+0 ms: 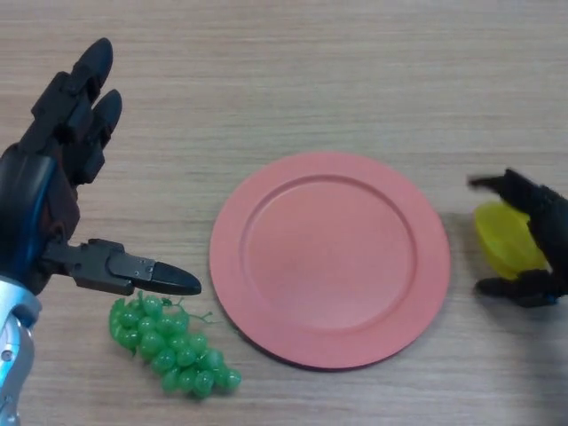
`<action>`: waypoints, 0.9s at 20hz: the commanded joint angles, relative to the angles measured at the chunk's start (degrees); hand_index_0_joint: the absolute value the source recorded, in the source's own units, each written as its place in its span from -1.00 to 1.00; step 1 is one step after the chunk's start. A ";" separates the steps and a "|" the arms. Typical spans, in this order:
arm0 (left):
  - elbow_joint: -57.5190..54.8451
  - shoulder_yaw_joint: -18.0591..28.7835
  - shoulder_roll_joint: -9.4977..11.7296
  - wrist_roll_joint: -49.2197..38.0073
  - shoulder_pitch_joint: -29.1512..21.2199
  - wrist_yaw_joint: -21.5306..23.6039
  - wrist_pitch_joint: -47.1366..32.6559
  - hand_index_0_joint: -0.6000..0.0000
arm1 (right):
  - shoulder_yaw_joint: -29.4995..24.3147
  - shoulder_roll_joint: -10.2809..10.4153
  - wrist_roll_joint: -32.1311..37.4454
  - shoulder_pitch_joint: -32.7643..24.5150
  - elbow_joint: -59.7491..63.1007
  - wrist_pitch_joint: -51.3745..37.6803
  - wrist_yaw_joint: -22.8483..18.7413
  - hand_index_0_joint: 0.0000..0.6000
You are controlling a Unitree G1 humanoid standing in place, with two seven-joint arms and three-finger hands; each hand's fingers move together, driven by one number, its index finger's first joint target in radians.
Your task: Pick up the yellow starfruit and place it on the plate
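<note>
**Right hand closing around the starfruit beside the plate**

The glossy yellow plastic starfruit (pixel 504 238) sits at the far right of the wooden table, between the fingers and thumb of the robot's black right hand (pixel 541 240). One dark finger reaches over the top of the fruit and another part of the hand curls in below it, so the fruit lies in the hollow between them with its yellow body bulging out toward the plate. The digits are still closing on it, though the hand is partly cut off by the edge of the view, and I cannot tell whether the fruit still rests on the table or is already clear of it.

Just beyond the fingertips, on the side away from the palm, lies the round flat salmon-pink plate (pixel 266 266), its rim near the fruit but apart from it. Nothing lies on the plate.

Across the plate, the black left hand (pixel 53 191) hovers with its fingers straight and spread, pointing away from the robot, and its thumb stretched sideways toward the plate's rim. It holds nothing. Directly beneath the thumb tip lies a bunch of shiny green plastic grapes (pixel 171 346) on the pale grained wooden table (pixel 337 80), close to the plate's edge but not touching it.
</note>
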 commanded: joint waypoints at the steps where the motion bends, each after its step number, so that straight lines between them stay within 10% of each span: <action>1: -4.38 4.32 2.23 -1.27 -1.24 0.15 -5.30 1.00 | -3.64 -2.74 2.92 -2.12 -3.36 -1.59 -4.61 1.00; 10: -5.63 4.59 2.25 -1.20 -1.46 -0.97 -3.01 1.00 | -3.87 0.95 11.62 1.93 -22.14 9.69 3.94 1.00; 18: -5.64 3.73 1.89 -1.42 -1.78 -0.19 -2.92 1.00 | 4.24 9.81 14.99 2.03 -34.45 19.26 9.28 1.00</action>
